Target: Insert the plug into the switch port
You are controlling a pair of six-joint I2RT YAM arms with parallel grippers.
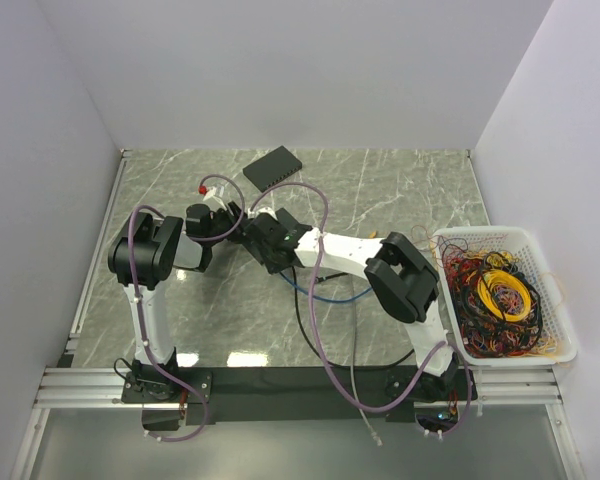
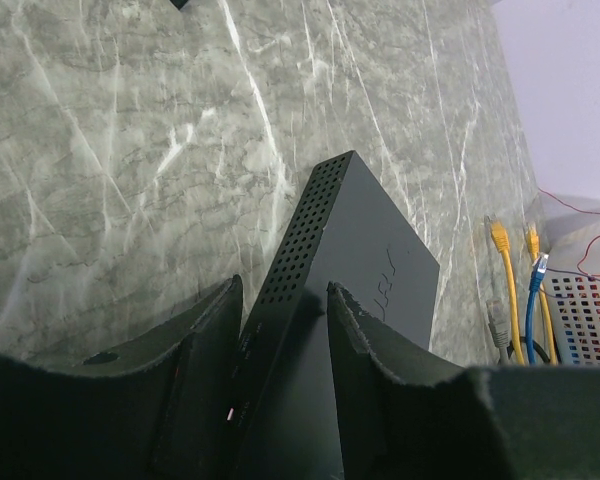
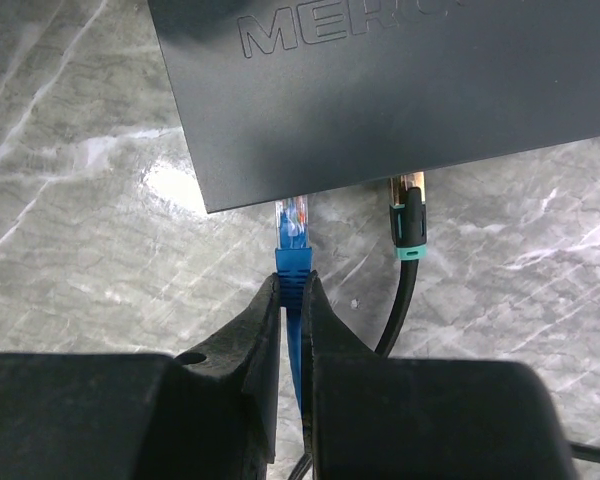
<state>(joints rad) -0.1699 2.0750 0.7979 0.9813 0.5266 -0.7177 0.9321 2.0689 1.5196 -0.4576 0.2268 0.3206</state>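
- Plug (image 3: 293, 222), clear tip of blue cable (image 3: 297, 345): held by that cable in clenched right gripper (image 3: 291, 285); tip at near edge of switch (image 3: 400, 100), port hidden.
- Saw left gripper (image 2: 285, 290) clamped across switch body.
- Judged risks: snagging housing lip through misalignment; sliding back through pinch; fouling black connector (image 3: 407, 225) just beside.

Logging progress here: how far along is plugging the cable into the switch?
Done: left pincer grips the switch; right pincer clamps the blue cable behind its plug. In hand: plug tip meets the switch's edge. Left: seating it; most of the plug shows outside.
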